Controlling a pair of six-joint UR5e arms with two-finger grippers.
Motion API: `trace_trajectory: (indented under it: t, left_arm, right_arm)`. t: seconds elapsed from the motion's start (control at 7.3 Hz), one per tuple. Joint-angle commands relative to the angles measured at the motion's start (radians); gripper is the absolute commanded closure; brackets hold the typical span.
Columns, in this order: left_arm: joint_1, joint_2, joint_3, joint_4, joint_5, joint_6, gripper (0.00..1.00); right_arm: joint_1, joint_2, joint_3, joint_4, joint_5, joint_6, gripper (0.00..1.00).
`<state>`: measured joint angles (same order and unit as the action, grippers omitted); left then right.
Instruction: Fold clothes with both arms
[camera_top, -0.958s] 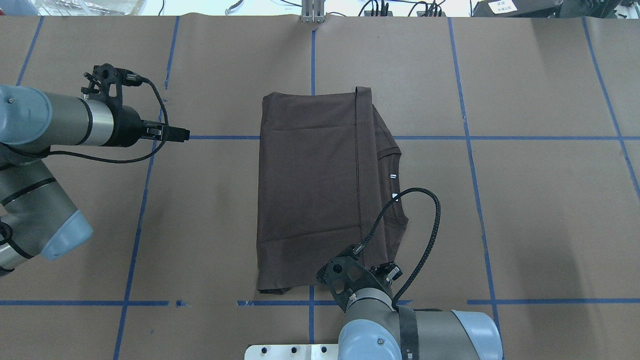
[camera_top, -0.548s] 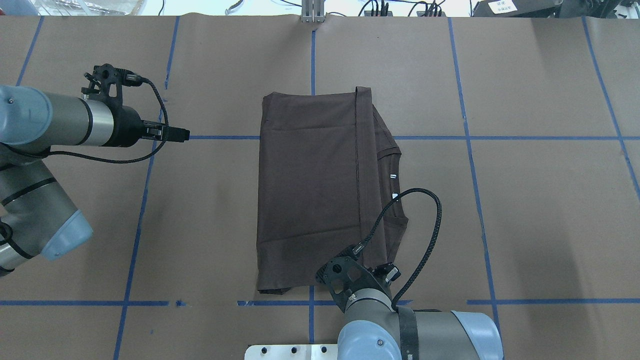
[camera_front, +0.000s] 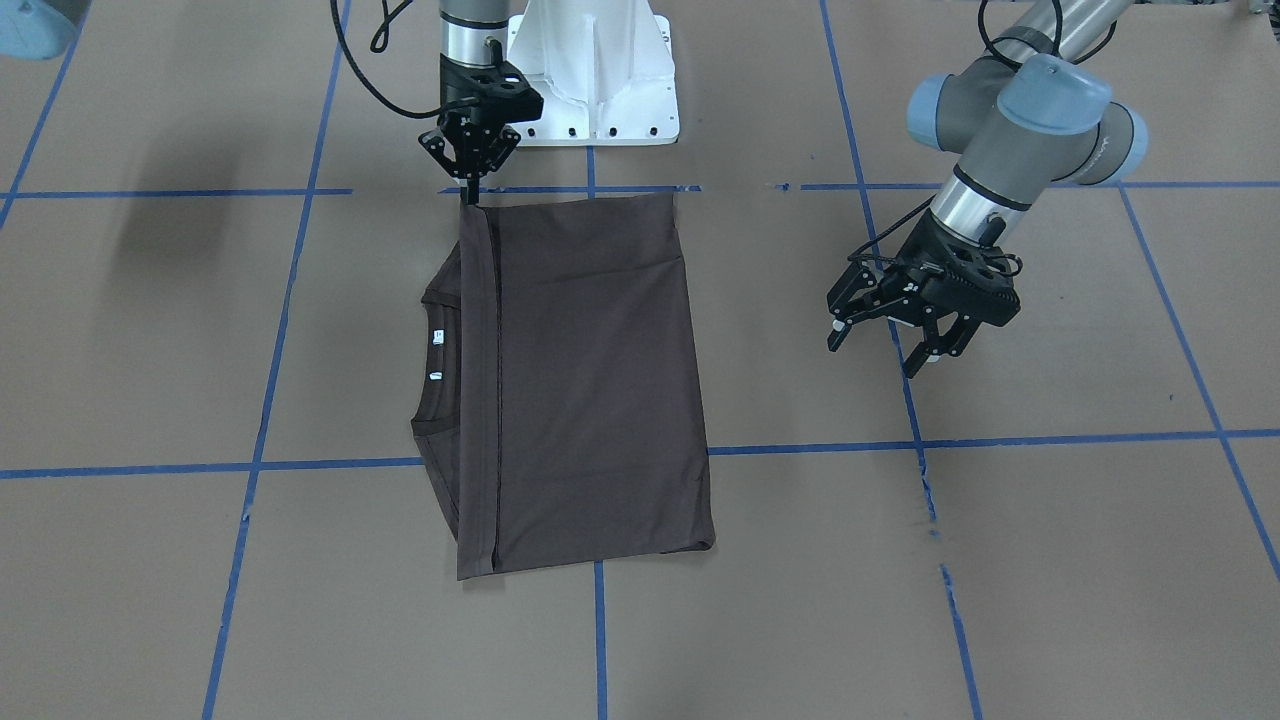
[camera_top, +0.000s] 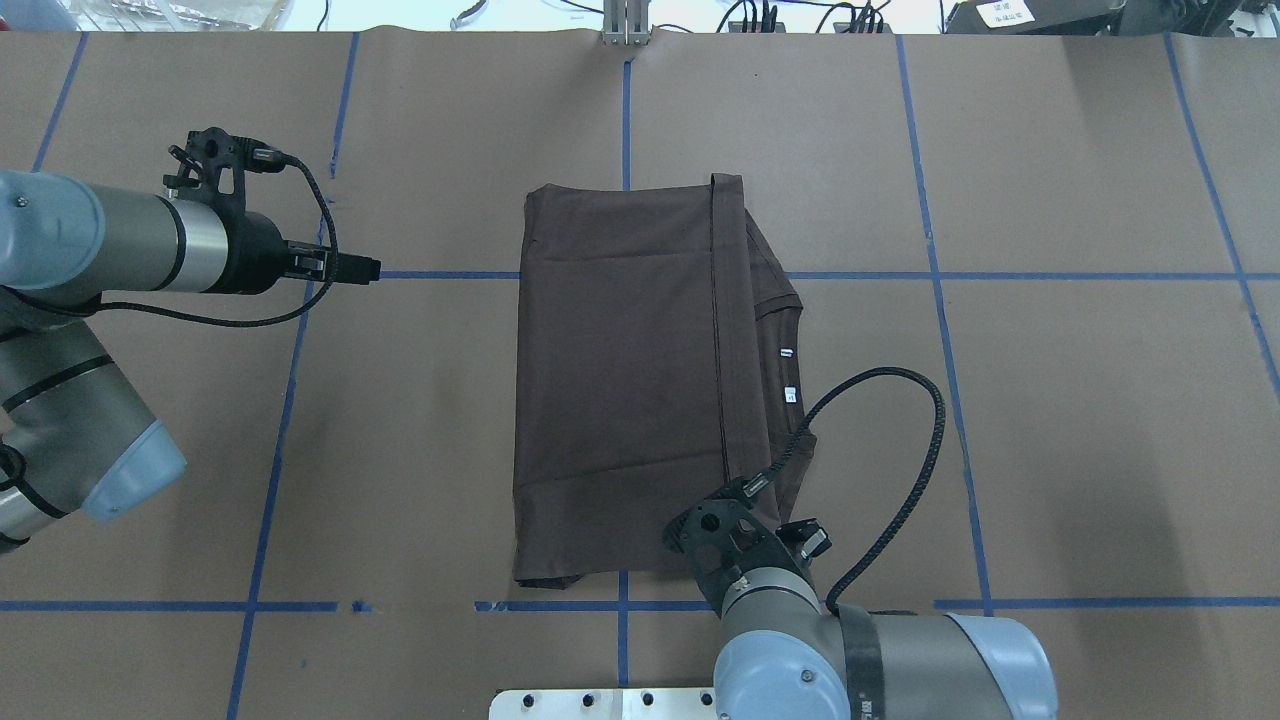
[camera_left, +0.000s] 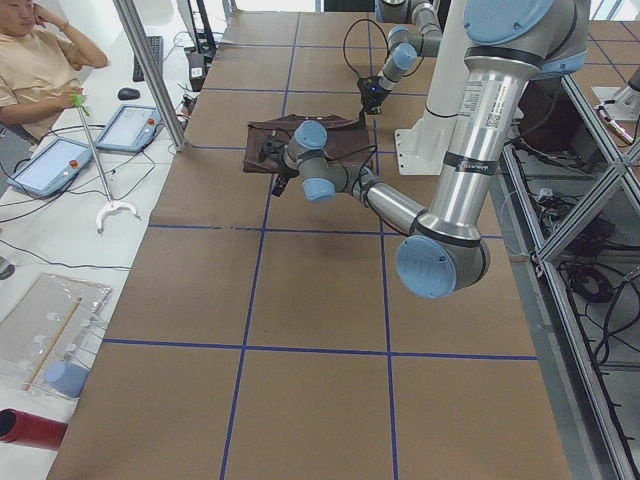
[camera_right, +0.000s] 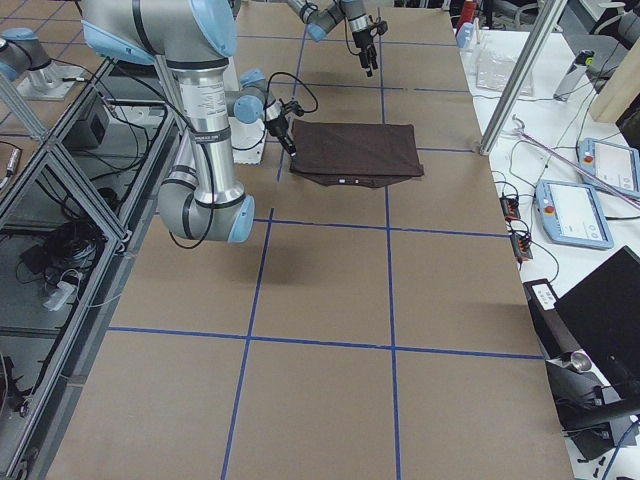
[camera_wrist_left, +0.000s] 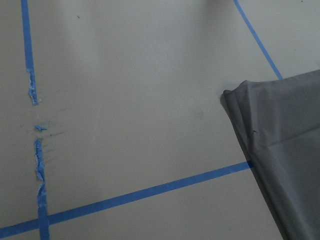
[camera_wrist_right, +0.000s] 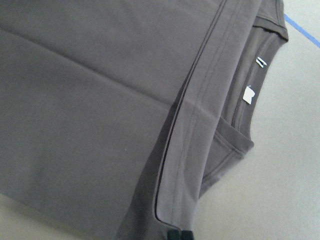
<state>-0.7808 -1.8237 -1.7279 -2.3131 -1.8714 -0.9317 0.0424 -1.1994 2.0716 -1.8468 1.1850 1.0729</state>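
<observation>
The dark brown T-shirt (camera_top: 620, 380) lies folded into a rectangle at the table's middle. Its collar and white neck tags (camera_top: 788, 392) stick out past the folded hem on the robot's right side. My right gripper (camera_front: 467, 195) stands over the shirt's near hem corner. Its fingers meet at a point on the hem, and the right wrist view shows the fingertips (camera_wrist_right: 175, 235) together on that hem edge. My left gripper (camera_front: 875, 352) is open and empty, hovering over bare table left of the shirt. The left wrist view shows only a shirt corner (camera_wrist_left: 280, 145).
The white pedestal base (camera_front: 590, 70) stands just behind the shirt's near edge. Blue tape lines (camera_top: 940, 275) grid the brown paper table. A seated operator (camera_left: 40, 60) and tablets (camera_left: 50, 165) sit beyond the far table edge.
My right arm's wrist has shifted a little to the right over the shirt's near hem corner. The shirt's near right corner has been lifted and pulled a little to the right; my left arm has not moved.
</observation>
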Motion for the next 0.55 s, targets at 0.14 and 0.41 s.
trace_trajectory:
  t: [0.14,0.41]
  left_arm:
    - [0.002,0.0,0.002,0.0,0.002,0.001,0.0]
    - [0.002,0.0,0.004,0.0,0.002,0.001,0.0]
  right_arm:
    - [-0.064,-0.084,0.016,0.0,-0.011,0.21,1.0]
    - [-0.07,-0.083,0.019,0.001,-0.012,0.287,0.01]
